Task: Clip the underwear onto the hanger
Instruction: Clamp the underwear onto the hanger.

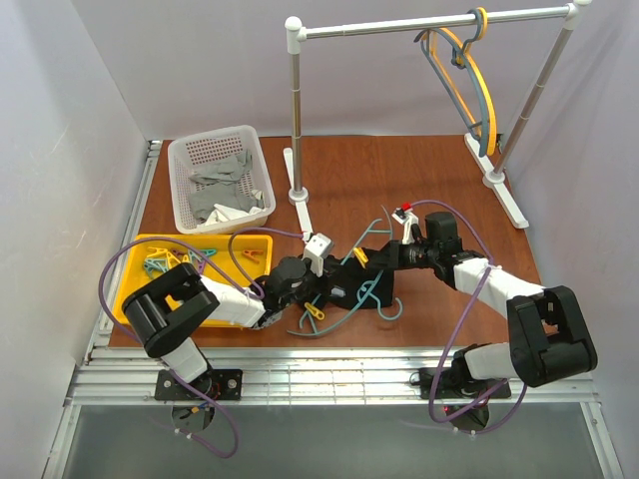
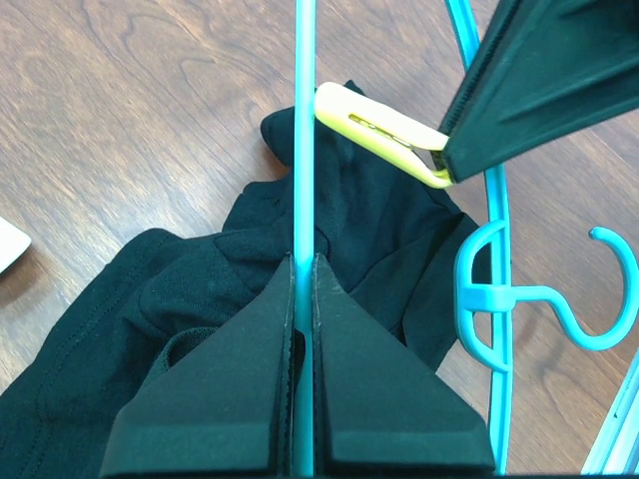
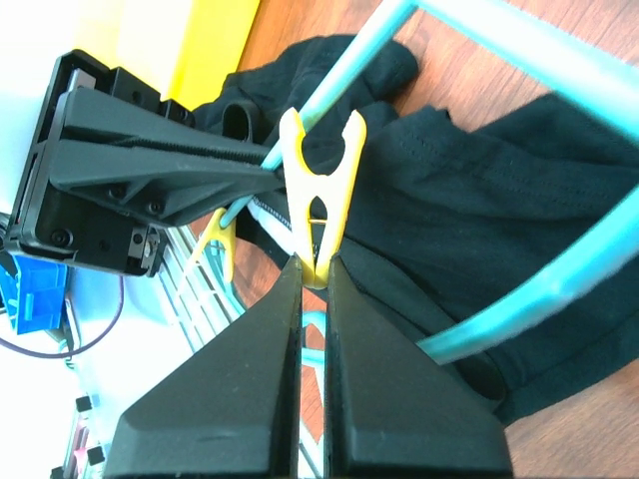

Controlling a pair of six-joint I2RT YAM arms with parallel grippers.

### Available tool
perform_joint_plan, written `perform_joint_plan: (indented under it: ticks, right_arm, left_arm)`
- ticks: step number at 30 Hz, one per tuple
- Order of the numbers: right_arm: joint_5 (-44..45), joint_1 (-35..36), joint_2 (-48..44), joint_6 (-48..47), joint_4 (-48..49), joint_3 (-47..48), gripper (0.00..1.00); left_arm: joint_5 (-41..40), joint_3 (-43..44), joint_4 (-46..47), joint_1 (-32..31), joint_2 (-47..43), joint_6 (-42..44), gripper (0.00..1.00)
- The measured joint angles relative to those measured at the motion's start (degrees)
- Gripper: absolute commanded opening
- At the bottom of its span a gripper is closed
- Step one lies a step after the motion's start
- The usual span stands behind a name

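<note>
Left fingers [image 2: 220,399] clamp the hanger [image 2: 303,120], partly covering the underwear [image 2: 379,235].

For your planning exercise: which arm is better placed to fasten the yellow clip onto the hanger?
Right: the right gripper holds the yellow clip at the hanger; the left gripper clamps it.

On a brown wooden table [image 1: 429,190], the underwear [image 1: 371,296] is seen bunched near the front edge, with the hanger [image 1: 393,311] laid across it. The left gripper [image 1: 321,289] and the right gripper [image 1: 371,259] are positioned over the garment from opposite sides. A yellow peg [image 1: 360,256] is seen at the right gripper's tip, and a second peg [image 1: 315,311] lies beside the left. A white basket [image 1: 212,136] of grey cloths [image 1: 222,185] and a yellow tray [image 1: 225,242] are placed at the left. 2 other hangers [image 1: 471,80] are hung on a rail [image 1: 419,22] behind.
</note>
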Motion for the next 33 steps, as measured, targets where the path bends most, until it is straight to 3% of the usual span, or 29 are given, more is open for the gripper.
perform_joint_plan:
  ticks: [17, 33]
  right_arm:
    - [-3.98, -0.02, 4.17, 2.38, 9.92, 0.11, 0.01]
    - [-7.52, -0.07, 7.52, 2.12, 10.99, 3.32, 0.01]
  left_arm:
    - [0.07, -0.20, 1.31, -0.42, -0.26, -0.13, 0.00]
    - [-0.31, -1.07, 2.60, -0.15, -1.01, 1.22, 0.00]
